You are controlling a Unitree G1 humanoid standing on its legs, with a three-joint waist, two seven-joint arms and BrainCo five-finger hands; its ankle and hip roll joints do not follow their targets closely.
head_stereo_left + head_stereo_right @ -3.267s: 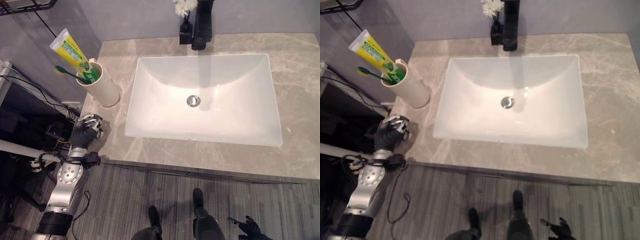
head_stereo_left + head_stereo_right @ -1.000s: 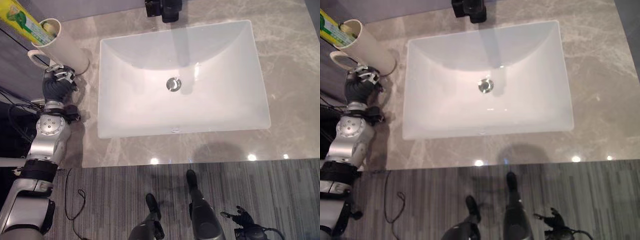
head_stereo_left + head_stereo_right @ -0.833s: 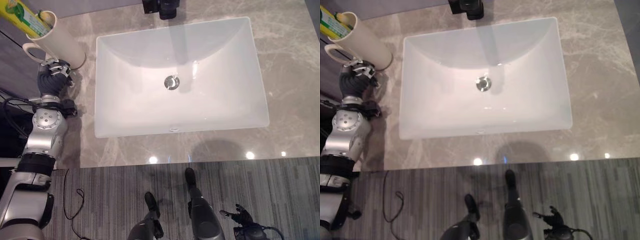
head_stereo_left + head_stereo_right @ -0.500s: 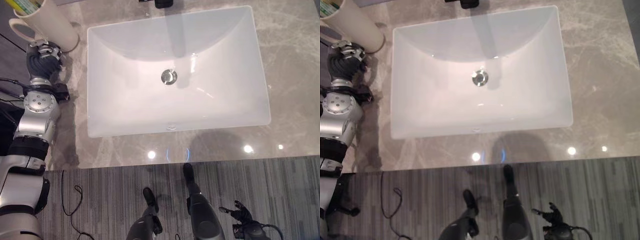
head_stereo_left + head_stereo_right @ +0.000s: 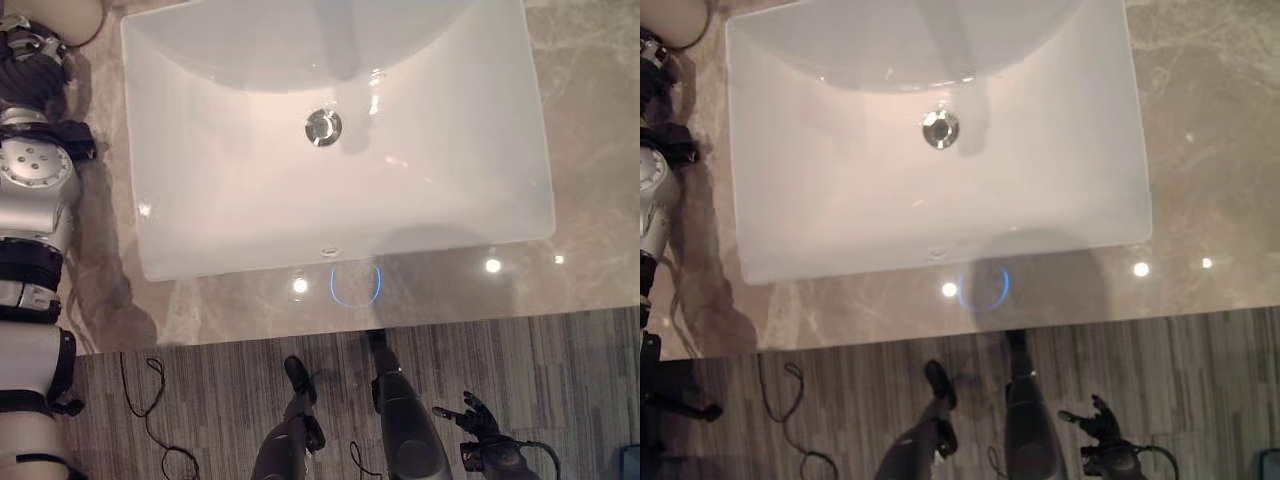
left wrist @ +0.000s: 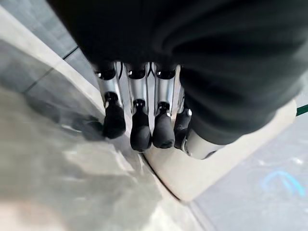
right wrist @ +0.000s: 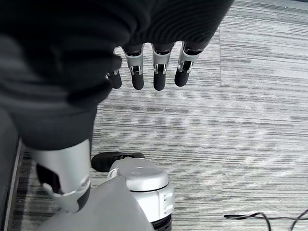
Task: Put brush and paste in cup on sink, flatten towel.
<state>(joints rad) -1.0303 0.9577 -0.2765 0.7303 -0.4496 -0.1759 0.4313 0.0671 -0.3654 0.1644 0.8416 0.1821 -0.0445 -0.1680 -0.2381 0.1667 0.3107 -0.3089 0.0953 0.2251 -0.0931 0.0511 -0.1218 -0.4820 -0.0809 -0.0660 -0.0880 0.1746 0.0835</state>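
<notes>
Left hand (image 6: 139, 120), fingers curled closed, touches the cream cup (image 6: 211, 168) base left of the sink (image 5: 330, 190); right hand (image 7: 144, 72) hangs open over floor.

White rectangular basin (image 5: 450, 150) sunk in grey marbled worktop (image 5: 590, 130). Round metal drain (image 5: 322, 127) near basin's far middle. Light spots reflect on worktop's front strip. Striped grey floor (image 5: 200, 400) runs below worktop's front edge.
</notes>
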